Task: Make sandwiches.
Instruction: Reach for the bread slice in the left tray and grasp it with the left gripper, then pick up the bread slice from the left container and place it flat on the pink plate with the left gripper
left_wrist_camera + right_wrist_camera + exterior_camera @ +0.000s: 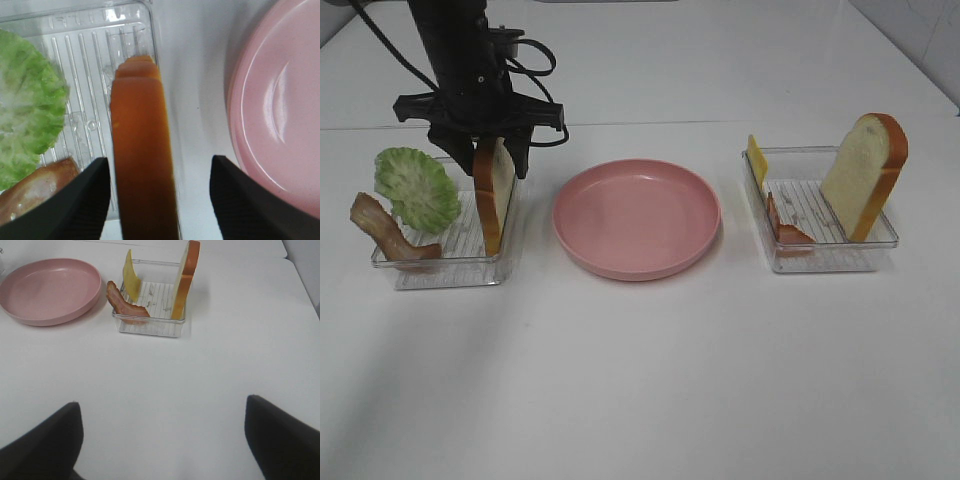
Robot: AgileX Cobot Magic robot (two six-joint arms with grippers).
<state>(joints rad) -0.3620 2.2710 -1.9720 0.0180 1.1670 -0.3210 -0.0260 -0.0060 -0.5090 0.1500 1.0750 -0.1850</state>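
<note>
Two open pincers: the right pincer hovers, the left pincer straddles the upright bread slice, which likely needs clamping and lifting to the pink plate.

On the table a plate lies in the middle, with the left tray to its left and the right tray to its right (neither touches it). In the left tray, the left bread slice stands on edge along the right wall, the lettuce leaf leans at the far left, and the left bacon strip lies over the near-left corner. The left gripper hangs above that slice, one finger on each side. In the right tray, the cheese slice stands at the far-left corner, the right bacon strip sits nearer along the left wall, and the right bread slice leans at the right side.
</note>
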